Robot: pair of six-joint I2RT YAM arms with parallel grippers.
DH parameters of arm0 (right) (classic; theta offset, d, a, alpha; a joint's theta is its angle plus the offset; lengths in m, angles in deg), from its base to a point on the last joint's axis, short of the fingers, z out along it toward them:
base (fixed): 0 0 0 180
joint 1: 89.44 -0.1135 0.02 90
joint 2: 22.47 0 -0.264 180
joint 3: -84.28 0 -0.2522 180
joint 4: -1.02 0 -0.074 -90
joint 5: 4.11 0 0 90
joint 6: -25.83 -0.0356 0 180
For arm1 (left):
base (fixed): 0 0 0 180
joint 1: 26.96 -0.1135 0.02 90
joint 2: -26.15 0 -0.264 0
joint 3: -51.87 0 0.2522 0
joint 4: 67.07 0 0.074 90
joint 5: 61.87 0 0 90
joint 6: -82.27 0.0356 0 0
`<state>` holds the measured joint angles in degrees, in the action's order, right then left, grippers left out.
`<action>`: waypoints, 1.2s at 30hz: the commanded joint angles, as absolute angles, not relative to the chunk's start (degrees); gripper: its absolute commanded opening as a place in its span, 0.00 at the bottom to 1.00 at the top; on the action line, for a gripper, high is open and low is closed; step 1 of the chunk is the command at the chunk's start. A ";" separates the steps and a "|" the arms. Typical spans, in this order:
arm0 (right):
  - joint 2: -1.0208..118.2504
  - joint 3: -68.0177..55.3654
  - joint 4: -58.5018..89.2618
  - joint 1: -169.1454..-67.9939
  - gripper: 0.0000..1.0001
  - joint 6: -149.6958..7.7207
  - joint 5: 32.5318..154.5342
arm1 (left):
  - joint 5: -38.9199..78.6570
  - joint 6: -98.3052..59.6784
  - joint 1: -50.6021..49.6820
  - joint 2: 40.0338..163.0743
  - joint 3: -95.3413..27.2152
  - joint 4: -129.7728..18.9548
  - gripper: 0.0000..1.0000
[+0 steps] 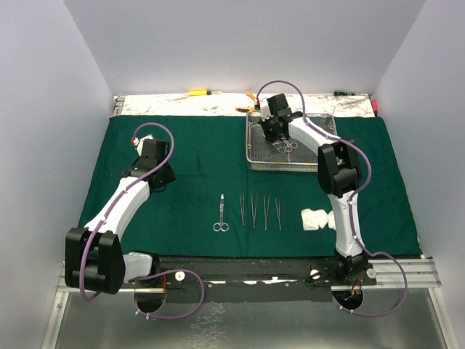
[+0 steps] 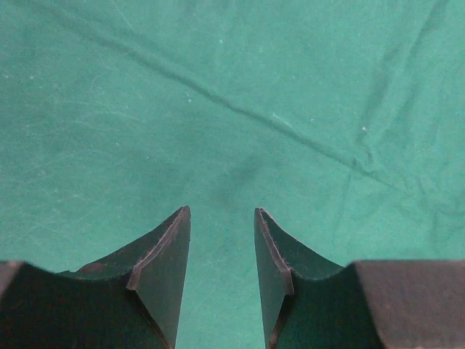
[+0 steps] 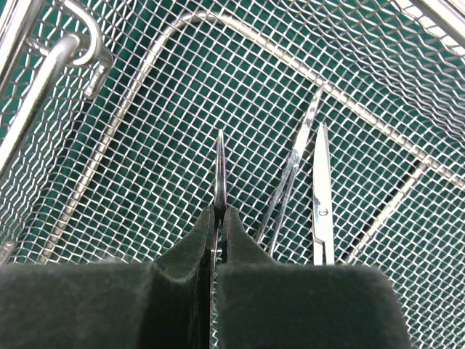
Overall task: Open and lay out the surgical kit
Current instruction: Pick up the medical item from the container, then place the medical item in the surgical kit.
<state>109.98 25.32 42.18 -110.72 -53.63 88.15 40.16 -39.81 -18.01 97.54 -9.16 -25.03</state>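
The dark green cloth [image 1: 196, 167] lies spread flat. The wire-mesh steel tray [image 1: 251, 156] stands on it at the back right. My right gripper [image 1: 272, 131] reaches into the tray; in the right wrist view it [image 3: 219, 214] is shut on a thin silver instrument [image 3: 219, 167] held edge-on above the mesh [image 3: 145, 109]. A clamp [image 3: 290, 182] and scissors [image 3: 322, 196] lie beside it in the tray. Silver scissors [image 1: 221, 214], several tweezers [image 1: 260, 211] and white gauze rolls [image 1: 314, 218] lie in a row near the front. My left gripper [image 1: 161, 182] is open and empty over bare cloth [image 2: 218, 94].
A yellow-handled screwdriver [image 1: 197, 92] and yellow-handled pliers [image 1: 247, 107] lie on the marbled strip [image 1: 174, 105] behind the cloth. A small red and black item [image 1: 375, 105] sits at the back right corner. White walls enclose three sides.
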 commanded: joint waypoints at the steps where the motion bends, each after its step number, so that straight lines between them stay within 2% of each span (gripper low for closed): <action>1: 103.99 23.78 39.80 -110.40 0.01 -54.63 85.36 | 41.64 -39.75 -18.41 97.68 -11.58 -26.15 0.42; 13: 88.53 20.02 34.43 -112.27 0.01 -72.43 86.66 | 41.47 -41.20 -18.41 96.78 -13.30 -25.77 0.42; 23: 77.99 8.81 26.07 -125.21 0.01 -98.41 78.68 | 42.12 -42.98 -18.36 92.43 -12.34 -23.72 0.42; 29: 79.80 7.51 37.21 -137.40 0.01 -117.38 64.49 | 44.03 -43.19 -18.45 88.90 -11.06 -22.14 0.42; 36: 85.65 7.35 42.67 -146.39 0.01 -126.24 63.80 | 46.55 -42.88 -18.43 83.90 -7.29 -21.25 0.42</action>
